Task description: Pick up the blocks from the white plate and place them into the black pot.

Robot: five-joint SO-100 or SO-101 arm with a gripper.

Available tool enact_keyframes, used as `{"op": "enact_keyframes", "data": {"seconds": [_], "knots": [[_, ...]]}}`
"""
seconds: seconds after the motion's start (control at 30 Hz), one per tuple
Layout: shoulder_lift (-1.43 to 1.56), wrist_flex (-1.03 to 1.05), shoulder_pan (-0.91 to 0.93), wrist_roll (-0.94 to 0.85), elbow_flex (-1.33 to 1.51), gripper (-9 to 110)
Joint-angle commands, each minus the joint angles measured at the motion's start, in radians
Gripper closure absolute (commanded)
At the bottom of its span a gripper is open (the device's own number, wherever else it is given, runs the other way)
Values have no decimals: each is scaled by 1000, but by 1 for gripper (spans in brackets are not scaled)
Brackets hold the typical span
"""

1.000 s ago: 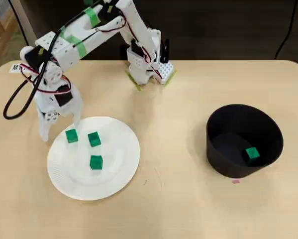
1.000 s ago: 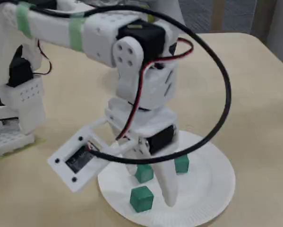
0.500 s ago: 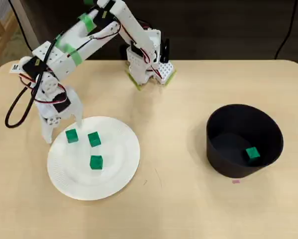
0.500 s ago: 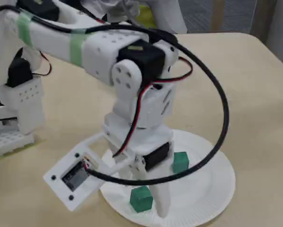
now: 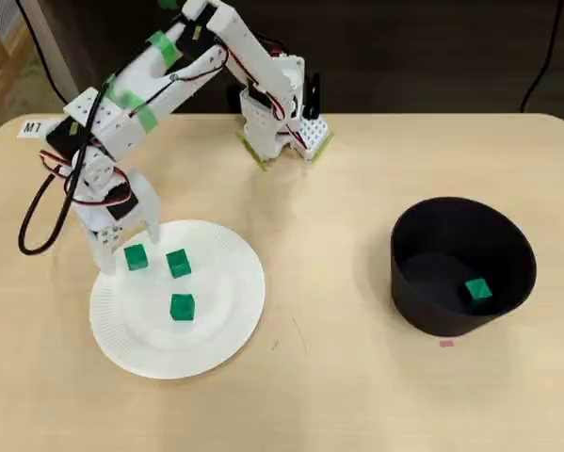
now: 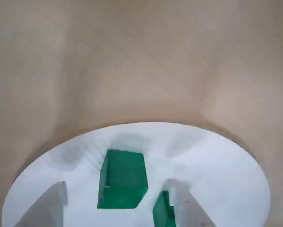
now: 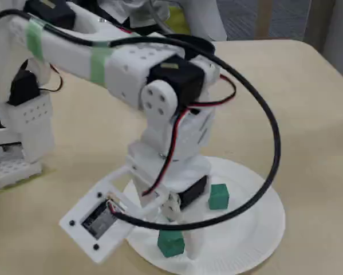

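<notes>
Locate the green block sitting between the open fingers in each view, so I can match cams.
Overhead view: the block at the upper-left of the white plate, between the fingers.
Wrist view: the large block at lower centre.
Fixed view: hidden behind the arm; only two other blocks show.
Shared landmark: the white plate's rim, seen in all three.

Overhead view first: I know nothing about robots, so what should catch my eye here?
The white arm reaches down at the left, its open gripper straddling one green block at the upper left edge of the white plate. Two more green blocks lie on that plate. At the right stands the black pot, with a fourth block already inside.
</notes>
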Motion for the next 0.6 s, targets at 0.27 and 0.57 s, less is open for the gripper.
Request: {"op": "enact_keyframes", "data": {"seconds": [0.27, 0.57], "knots": [[-17, -60, -23, -17, -28, 80], [-43, -130, -15, -32, -46, 104]]}}
